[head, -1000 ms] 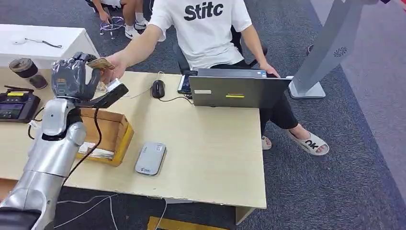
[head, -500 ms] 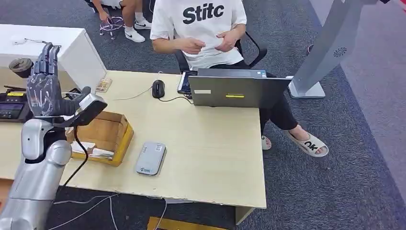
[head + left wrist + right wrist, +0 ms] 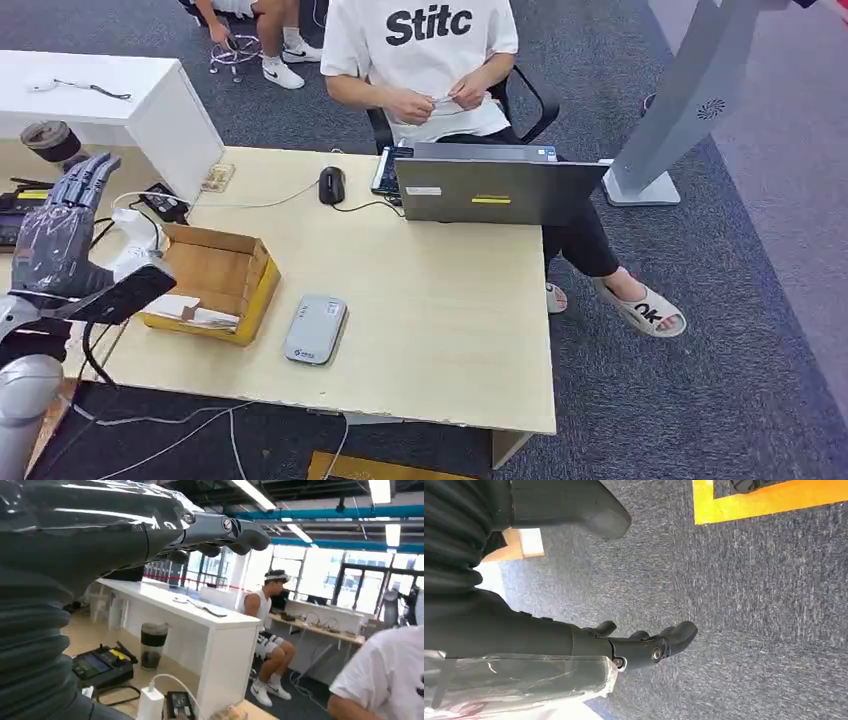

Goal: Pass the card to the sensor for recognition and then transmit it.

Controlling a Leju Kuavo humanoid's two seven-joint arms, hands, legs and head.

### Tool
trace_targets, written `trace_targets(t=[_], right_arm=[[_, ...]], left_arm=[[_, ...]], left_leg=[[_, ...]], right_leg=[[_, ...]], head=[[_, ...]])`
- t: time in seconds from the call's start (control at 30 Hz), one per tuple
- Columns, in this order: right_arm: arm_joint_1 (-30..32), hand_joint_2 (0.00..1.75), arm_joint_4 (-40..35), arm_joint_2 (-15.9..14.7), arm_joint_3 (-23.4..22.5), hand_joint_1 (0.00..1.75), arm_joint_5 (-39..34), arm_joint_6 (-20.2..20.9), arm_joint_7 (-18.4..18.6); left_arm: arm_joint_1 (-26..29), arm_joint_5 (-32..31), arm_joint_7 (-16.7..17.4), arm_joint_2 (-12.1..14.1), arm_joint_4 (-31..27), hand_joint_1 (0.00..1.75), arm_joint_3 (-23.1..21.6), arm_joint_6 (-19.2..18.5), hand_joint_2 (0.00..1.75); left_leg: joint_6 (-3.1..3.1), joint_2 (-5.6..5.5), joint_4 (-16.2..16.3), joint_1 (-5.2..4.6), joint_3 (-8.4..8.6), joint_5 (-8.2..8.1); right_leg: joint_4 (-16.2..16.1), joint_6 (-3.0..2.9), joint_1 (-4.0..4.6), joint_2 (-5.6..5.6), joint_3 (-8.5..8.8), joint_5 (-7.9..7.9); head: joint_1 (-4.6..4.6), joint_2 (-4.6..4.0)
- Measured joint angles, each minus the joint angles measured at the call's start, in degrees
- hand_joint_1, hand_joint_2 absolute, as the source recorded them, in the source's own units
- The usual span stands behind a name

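The left hand (image 3: 62, 232) is raised at the near left edge of the surface (image 3: 440, 330), its fingers extended and apart, nothing grasped; in the left wrist view the same fingers (image 3: 220, 530) are seen stretched out with nothing between them. The right hand (image 3: 634, 647) is seen hanging over grey carpet, its fingers loosely apart and nothing held. The card (image 3: 440, 100) appears to be between the hands of the seated person (image 3: 425, 50) in the white shirt behind the surface, though it is too small to be identified with certainty. The grey sensor (image 3: 314, 329) is lying flat near the front edge of the surface, just beside an open cardboard box (image 3: 212, 283) holding papers. An open grey laptop (image 3: 490, 185) and a black mouse (image 3: 331, 184) are noted at the far side of the surface.
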Motion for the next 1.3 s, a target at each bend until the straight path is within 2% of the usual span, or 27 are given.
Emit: trace_targets(t=[0.07, 0.2, 0.43, 0.63, 0.77, 0.9, 1.1, 1.3], right_arm=[[0.0, 1.75, 0.0, 0.0, 0.0, 0.0, 0.1, 0.3, 0.0], [0.0, 1.75, 0.0, 0.0, 0.0, 0.0, 0.1, 0.4, 0.0], [0.0, 1.75, 0.0, 0.0, -1.3, 0.0, -0.1, 0.6, 0.7], [0.0, 1.75, 0.0, 0.3, -2.0, 0.0, 0.0, 0.7, 2.5], [0.3, 1.75, 0.0, 0.6, -2.5, 0.0, 0.1, 0.7, 2.9], [0.3, 1.75, 0.0, 0.9, -2.8, 0.0, 0.8, 1.0, 3.0], [0.4, 1.75, 0.0, 1.3, -2.8, 0.0, 3.1, 0.5, 3.2], [0.3, 1.75, 0.0, 1.3, -2.8, 0.0, 3.4, 0.5, 3.6]], left_arm=[[1.2, 1.8, -0.4, 1.7, -1.2, 0.0, 0.1, -2.1, 1.75], [2.2, 2.5, -0.5, 3.6, -2.6, 0.0, 0.7, -3.2, 1.75], [4.7, 3.8, -0.4, 9.4, -5.9, 0.0, 0.7, -10.6, 1.75], [9.8, -0.2, 1.3, 11.7, -7.6, 0.0, 0.1, -10.4, 1.75], [17.3, -0.4, 3.0, 13.5, -9.5, 0.0, 1.3, -9.4, 1.75], [24.3, -0.1, 3.2, 13.7, -11.5, 0.0, 4.0, -9.4, 1.75], [34.6, -2.1, 5.9, 13.5, -14.2, 0.0, 6.4, -8.8, 1.75], [38.0, -5.2, 7.5, 12.1, -14.4, 0.0, 6.6, -6.9, 1.75]], left_leg=[[0.0, 0.02, 0.0, 0.0, 0.0, 0.0], [0.0, -0.02, 0.0, 0.0, -0.02, 0.0], [0.0, 0.0, 0.0, 0.0, -0.01, 0.0], [0.0, 0.01, 0.0, 0.01, -0.04, -0.01], [-0.04, 0.14, 0.0, 0.01, -0.04, -0.04], [-0.04, 0.12, 0.0, 0.02, -0.07, -0.05], [-0.05, 0.11, 0.0, 0.03, -0.06, -0.06], [-0.06, 0.0, 0.0, 0.04, -0.07, -0.05]], right_leg=[[0.0, 0.0, 0.0, 0.01, -0.01, 0.0], [0.0, 0.0, 0.0, -0.02, -0.02, 0.0], [0.0, 0.0, 0.0, -0.02, -0.03, 0.0], [0.0, 0.0, 0.0, -0.01, -0.03, -0.01], [0.0, -0.01, 0.0, 0.13, -0.08, -0.01], [0.0, -0.02, 0.0, 0.12, -0.09, -0.03], [0.0, -0.06, 0.0, 0.1, -0.09, -0.06], [0.0, -0.06, 0.0, -0.06, -0.05, -0.05]], head=[[0.0, 0.0], [0.0, 0.0], [-0.02, 0.0], [-0.02, 0.0], [0.0, 0.0], [0.0, 0.0], [0.02, 0.0], [0.0, 0.0]])
